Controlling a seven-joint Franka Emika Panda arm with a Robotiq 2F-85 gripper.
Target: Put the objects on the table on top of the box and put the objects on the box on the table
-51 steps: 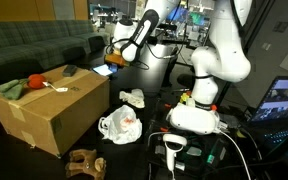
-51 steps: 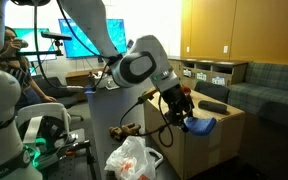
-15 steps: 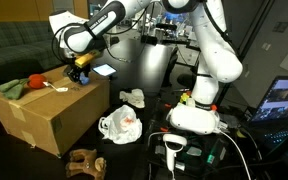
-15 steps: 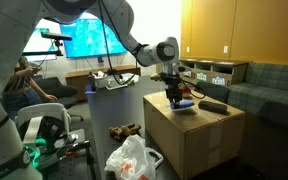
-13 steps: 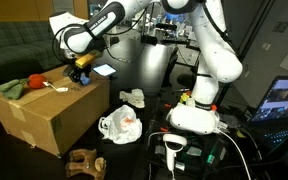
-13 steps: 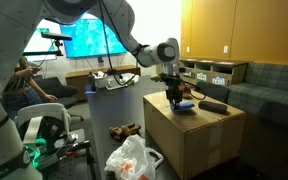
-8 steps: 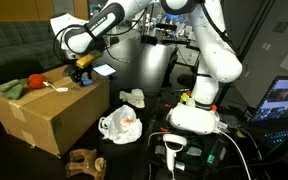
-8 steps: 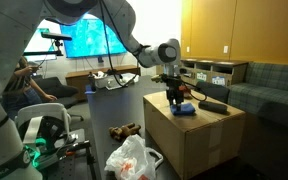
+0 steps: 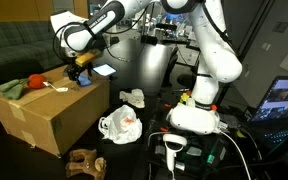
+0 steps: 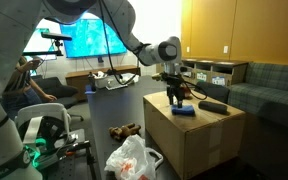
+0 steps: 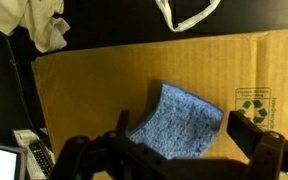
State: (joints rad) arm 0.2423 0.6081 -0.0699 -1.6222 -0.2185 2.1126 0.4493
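Wrist view, claw (image 11: 179,128): fingers (image 11: 249,132) spread apart, gripping nothing; the claw hangs just over the top of the box.
Blue cloth (image 11: 184,105): the task's thing nearest the claw. It lies rumpled on the box top, directly below the gap between the fingers. Whether a fingertip touches it cannot be told. In an exterior view the blue cloth (image 10: 184,110) sits just under the claw (image 10: 174,93), close to one edge of the box top.
Box (image 11: 84,80): brown cardboard, closed, with a green recycling mark (image 11: 252,105) printed just beside the cloth. It stands on the tabletop.
Other load on the box: in an exterior view a white spoon-like item (image 9: 56,87) lies near the middle of the top. A red-orange item (image 9: 32,84) and a green item (image 9: 11,90) sit side by side at the end away from the claw. A dark flat item (image 10: 214,104) lies near the cloth, apart from it.
Tabletop (image 11: 114,25): dark; a long edge shows in an exterior view, but places are given from the box.
White rag (image 11: 39,20): crumpled on the tabletop, near the long side of the box.
Plastic bag (image 9: 121,125): white, with something orange inside, on the tabletop just beside the box; its handle loop (image 11: 189,12) shows at the top of the wrist view.
Brown item (image 9: 84,160): on the tabletop near a lower corner of the box, apart from the bag.
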